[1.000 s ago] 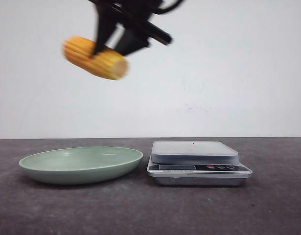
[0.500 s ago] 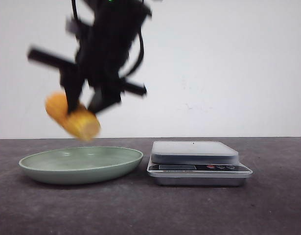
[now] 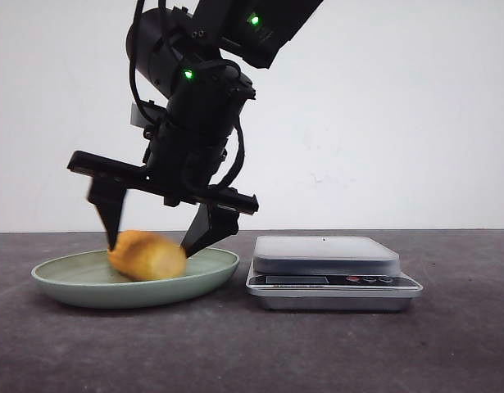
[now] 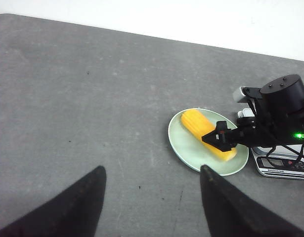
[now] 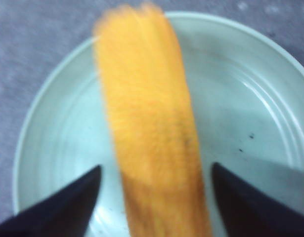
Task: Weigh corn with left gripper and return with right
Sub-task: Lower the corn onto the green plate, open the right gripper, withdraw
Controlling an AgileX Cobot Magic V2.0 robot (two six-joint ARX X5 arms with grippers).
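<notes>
The yellow-orange corn lies in the pale green plate, blurred as if still moving. It also shows in the left wrist view and the right wrist view. My right gripper is open just over the plate, one finger on each side of the corn, with gaps between both fingers and the cob. My left gripper is open and empty, high over the bare table to the left of the plate.
A silver kitchen scale with a grey platform stands right of the plate, close to its rim. It shows partly under the right arm in the left wrist view. The table is dark grey, a white wall behind.
My right gripper came down leftward from high above to the plate with the corn, then opened. The corn has left the fingers and now lies in the plate.
</notes>
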